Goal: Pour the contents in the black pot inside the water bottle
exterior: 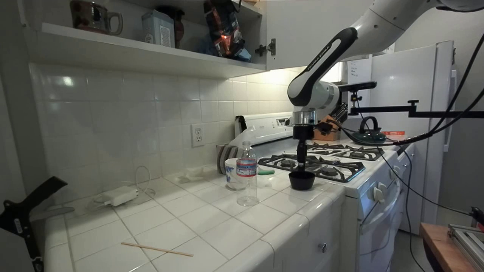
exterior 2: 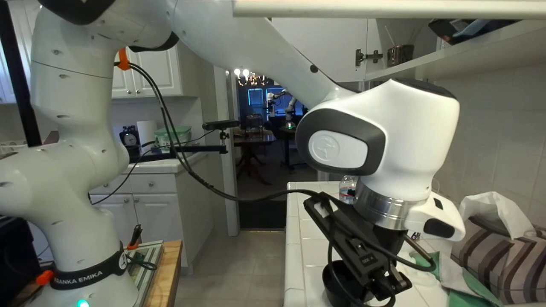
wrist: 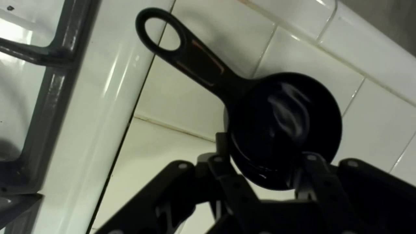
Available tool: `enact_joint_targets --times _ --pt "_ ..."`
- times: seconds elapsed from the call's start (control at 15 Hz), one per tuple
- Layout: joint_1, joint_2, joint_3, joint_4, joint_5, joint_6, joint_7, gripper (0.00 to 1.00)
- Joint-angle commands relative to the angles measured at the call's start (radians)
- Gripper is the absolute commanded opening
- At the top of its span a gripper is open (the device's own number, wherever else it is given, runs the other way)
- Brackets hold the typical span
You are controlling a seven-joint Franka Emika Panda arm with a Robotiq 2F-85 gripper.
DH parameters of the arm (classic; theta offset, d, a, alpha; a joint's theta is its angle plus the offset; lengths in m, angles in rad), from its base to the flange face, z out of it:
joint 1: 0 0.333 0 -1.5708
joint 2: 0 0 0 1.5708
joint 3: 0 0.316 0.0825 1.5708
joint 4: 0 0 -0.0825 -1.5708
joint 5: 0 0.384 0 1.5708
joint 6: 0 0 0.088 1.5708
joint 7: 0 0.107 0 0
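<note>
Wrist view shows a round, glossy black pot (wrist: 282,126) upright on the glazed-tile worktop (wrist: 175,94), its flat, ring-ended handle (wrist: 200,63) directed toward the white stove (wrist: 97,107). Gripper (wrist: 261,154) has its fingers well parted, one beside the rim, the other overlapping the pot's cavity; contact cannot be told. Clear plastic water bottle (exterior: 247,175), narrow-necked, label-banded, stands upright nearby in an exterior view.
</note>
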Motion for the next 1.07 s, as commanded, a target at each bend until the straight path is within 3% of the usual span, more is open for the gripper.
enact_joint_targets --times 0.0,0.87,1.0 --pt "0.003 -0.038 0.002 -0.045 -0.053 0.040 -0.012 0.42" --pt "0.004 -0.040 0.015 -0.063 -0.051 0.100 -0.008 0.33" --pt "0.004 -0.039 0.014 -0.069 -0.052 0.101 -0.007 0.27"
